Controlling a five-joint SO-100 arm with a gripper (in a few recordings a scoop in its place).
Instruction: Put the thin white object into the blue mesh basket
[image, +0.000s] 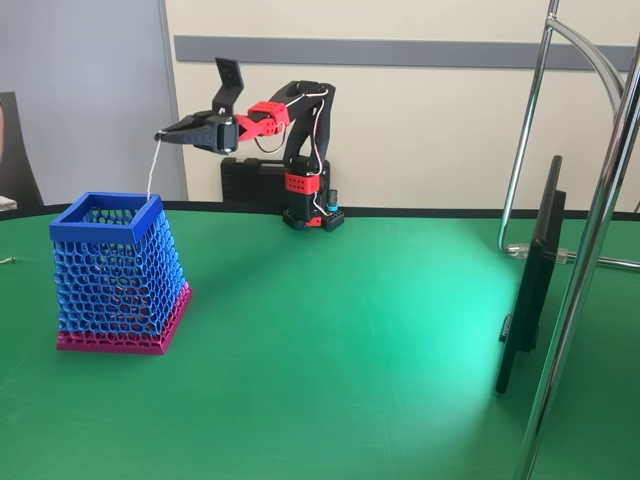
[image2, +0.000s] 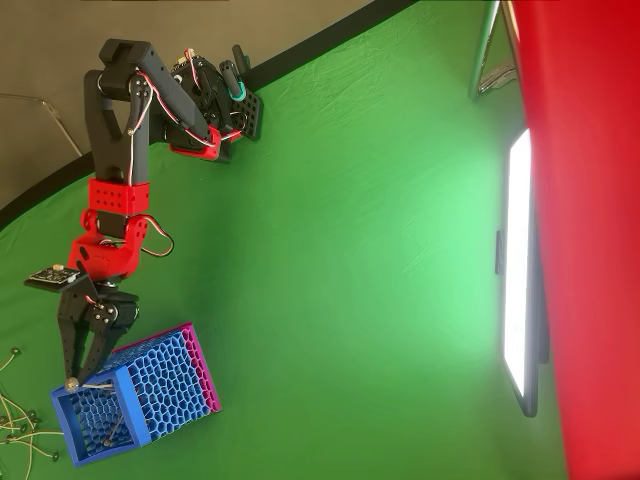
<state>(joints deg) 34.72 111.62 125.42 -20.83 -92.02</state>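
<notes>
In the fixed view the thin white object (image: 152, 170) hangs nearly straight down from my gripper (image: 163, 135), which is shut on its top end. Its lower end reaches about the level of the top rim of the blue mesh basket (image: 120, 280), over the back part of the opening. The basket stands upright on the green table at the left, with a dark blue rim and a magenta base. From overhead, my gripper (image2: 72, 380) sits above the basket's (image2: 165, 380) left rim corner, with a small shiny grey head at the fingertips.
Several more thin sticks (image2: 12, 420) lie on the table left of the basket in the overhead view. A dark monitor (image: 530, 290) and a chrome stand (image: 590, 250) occupy the right side. A black box (image: 250, 180) sits behind the arm's base.
</notes>
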